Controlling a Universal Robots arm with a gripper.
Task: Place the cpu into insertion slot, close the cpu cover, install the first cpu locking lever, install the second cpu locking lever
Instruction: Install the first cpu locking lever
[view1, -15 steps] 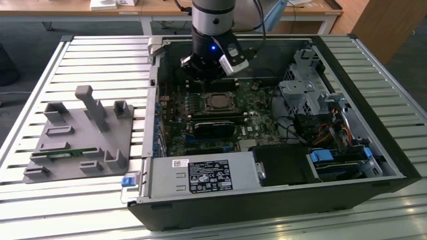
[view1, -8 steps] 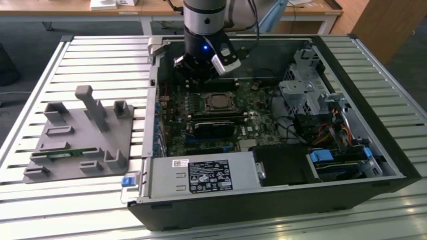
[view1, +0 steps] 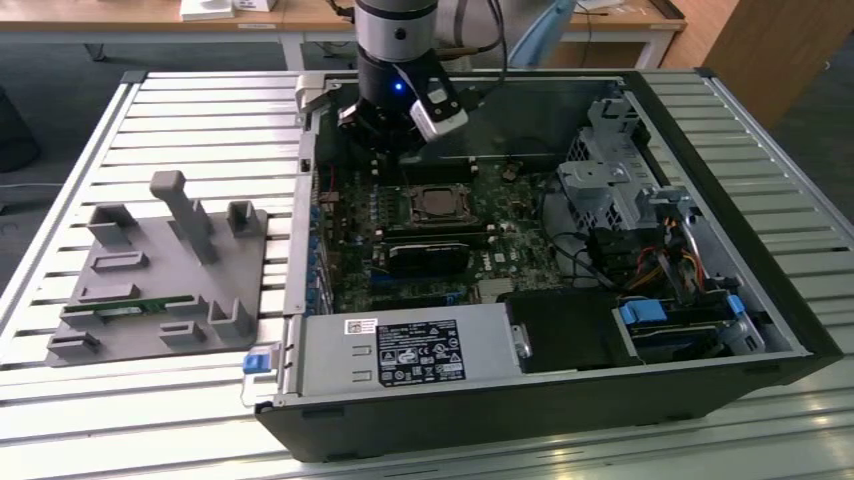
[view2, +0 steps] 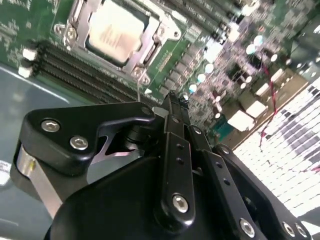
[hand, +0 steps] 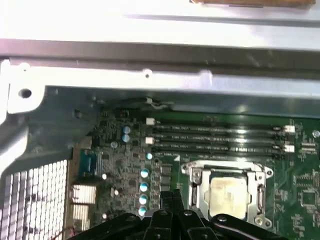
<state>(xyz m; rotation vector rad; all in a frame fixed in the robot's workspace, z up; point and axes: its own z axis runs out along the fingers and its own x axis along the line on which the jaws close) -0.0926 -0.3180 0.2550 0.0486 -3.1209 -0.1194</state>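
Note:
The cpu (view1: 435, 204) is a pale grey square chip lying flat in the insertion slot (view1: 412, 206) on the green board inside the open computer case. Both wrist views show the cpu (view2: 111, 30) (hand: 229, 192) framed by the silvery cpu cover (view2: 144, 49) (hand: 196, 176), which lies down around it. A thin metal rod (view2: 137, 90) stands up near one corner of the slot. My gripper (view1: 384, 148) (view2: 172, 102) (hand: 171, 196) hangs above the board beside the slot, toward the case's back wall. Its black fingers are shut with nothing between them.
Long black memory slots (hand: 215, 137) run beside the socket. A black card (view1: 427, 255) sits in front of it, with a drive cage (view1: 607, 170), cables (view1: 654, 265) and the power supply (view1: 400, 350) around. A grey fixture (view1: 160, 290) rests on the slatted table (view1: 200, 110) at the exterior view's left.

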